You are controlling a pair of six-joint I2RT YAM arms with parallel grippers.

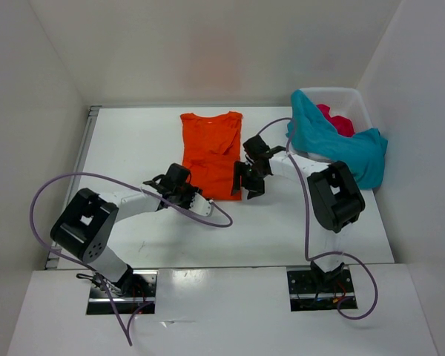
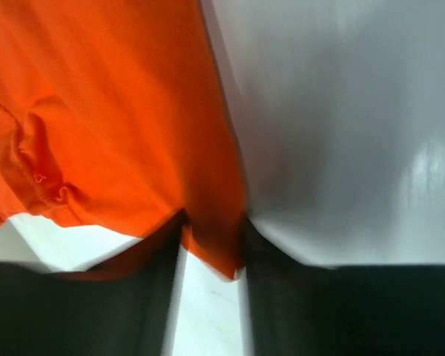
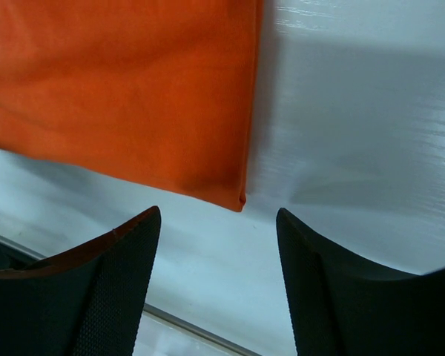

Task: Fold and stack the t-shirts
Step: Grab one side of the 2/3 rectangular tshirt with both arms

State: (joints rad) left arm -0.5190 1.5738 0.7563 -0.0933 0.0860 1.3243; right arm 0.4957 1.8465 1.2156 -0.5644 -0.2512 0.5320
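Orange hem corners, nearest me, are where both claws sit. Left claw [image 2: 213, 230] is down on the near-left corner of the orange t-shirt [image 2: 111, 111], jaws about a third apart with the corner of cloth between them. That wrist view is smeared, so I can't tell if it bites the cloth or only straddles it. Right claw [image 3: 217, 211] is at the near-right corner, jaws wide, nothing in them. The corner tip lies just ahead of the gap and touches neither finger.

My read: one claw per hem corner so the near edge lifts evenly and folds over toward the collar. Right side needs a nudge forward before closing, otherwise it grabs air and the fold skews.

Beyond the claws the shirt lies flat on the table [image 1: 282, 230], long axis away from me, collar at the far end.

Far right, the basket [image 1: 356, 100] holds the other two. The teal t-shirt [image 1: 334, 144] is draped over its front rim and hangs outside. The pink-red t-shirt [image 1: 337, 119] is bunched inside behind it. Neither is folded, no stack started.
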